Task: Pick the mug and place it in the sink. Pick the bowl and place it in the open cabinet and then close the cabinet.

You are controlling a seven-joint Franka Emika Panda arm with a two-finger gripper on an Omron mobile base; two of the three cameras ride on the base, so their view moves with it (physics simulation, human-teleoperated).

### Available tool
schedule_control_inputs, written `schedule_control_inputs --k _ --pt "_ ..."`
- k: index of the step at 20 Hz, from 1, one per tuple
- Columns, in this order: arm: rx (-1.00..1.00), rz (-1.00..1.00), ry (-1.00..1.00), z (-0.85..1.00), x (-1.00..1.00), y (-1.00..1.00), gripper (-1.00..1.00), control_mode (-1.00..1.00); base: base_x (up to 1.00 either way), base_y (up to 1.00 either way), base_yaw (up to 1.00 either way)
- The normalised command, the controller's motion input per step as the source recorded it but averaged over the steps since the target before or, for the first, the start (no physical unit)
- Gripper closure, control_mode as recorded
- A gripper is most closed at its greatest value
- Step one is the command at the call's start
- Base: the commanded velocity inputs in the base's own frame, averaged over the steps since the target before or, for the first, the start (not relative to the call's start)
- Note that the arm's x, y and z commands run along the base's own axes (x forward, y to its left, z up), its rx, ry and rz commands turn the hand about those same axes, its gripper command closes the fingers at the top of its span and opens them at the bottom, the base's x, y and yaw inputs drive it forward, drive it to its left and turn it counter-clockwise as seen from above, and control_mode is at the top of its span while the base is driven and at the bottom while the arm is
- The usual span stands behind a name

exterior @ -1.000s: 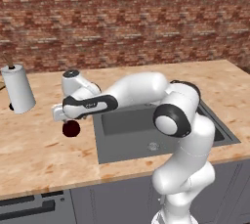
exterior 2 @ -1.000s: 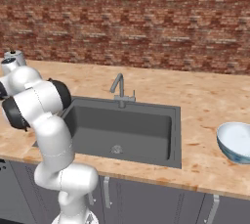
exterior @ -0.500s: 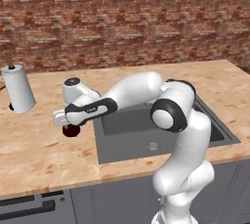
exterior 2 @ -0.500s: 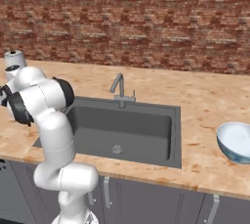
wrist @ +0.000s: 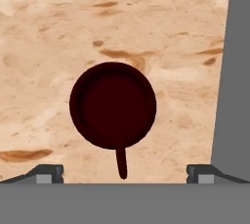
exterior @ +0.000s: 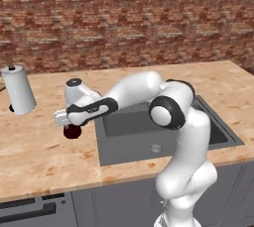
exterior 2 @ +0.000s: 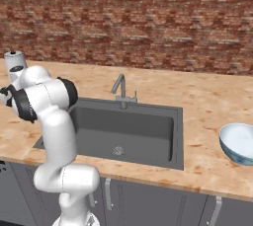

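Observation:
The small dark maroon mug [exterior: 72, 132] stands upright on the wooden counter just left of the sink [exterior: 163, 127]. My gripper [exterior: 68, 123] hangs open directly over it. In the hand view I look straight down into the mug [wrist: 113, 104], and its handle points toward the bottom of that view. The two fingertips [wrist: 46, 171] stand wide apart on either side of the mug and do not touch it. The white bowl [exterior 2: 239, 143] with its blue-green outside sits on the counter right of the sink [exterior 2: 123, 131]. The cabinet is in view below the counter.
A white paper towel roll [exterior: 19, 89] stands at the far left of the counter. A silver faucet [exterior 2: 120, 89] rises behind the basin. The sink's left rim [wrist: 234, 71] lies close beside the mug. A brick wall backs the counter.
The hand has sunk a little lower over the mug and stayed open. The mug and the bowl have not moved.

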Motion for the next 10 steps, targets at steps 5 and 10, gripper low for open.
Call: schedule_control_inputs --k 5,10 --pt "0.0 0.0 0.01 -0.05 -0.02 0.06 -1.0 -1.0 0.0 0.0 0.0" --pt "0.0 0.0 0.0 -0.11 -0.01 0.0 -1.0 -1.0 0.0 0.0 0.0"
